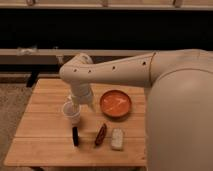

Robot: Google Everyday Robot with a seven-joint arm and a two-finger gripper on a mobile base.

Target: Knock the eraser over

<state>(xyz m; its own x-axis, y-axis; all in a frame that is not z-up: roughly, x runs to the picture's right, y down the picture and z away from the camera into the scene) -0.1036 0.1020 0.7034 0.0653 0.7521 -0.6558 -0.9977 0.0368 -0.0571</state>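
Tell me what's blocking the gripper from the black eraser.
A clear plastic cup. The gripper hangs well above the eraser, with the cup between them. The reddish-brown oblong item, pale block and orange plate all lie off to one side on the wooden table.

Warm, dim indoor light, gripper (73, 119) above eraser (75, 136)

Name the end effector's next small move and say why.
Probably lower the end effector and sweep it sideways into the eraser. It hangs well above the eraser's top end, the eraser seems to stand upright on the table, and the reddish-brown item lies apart from it.
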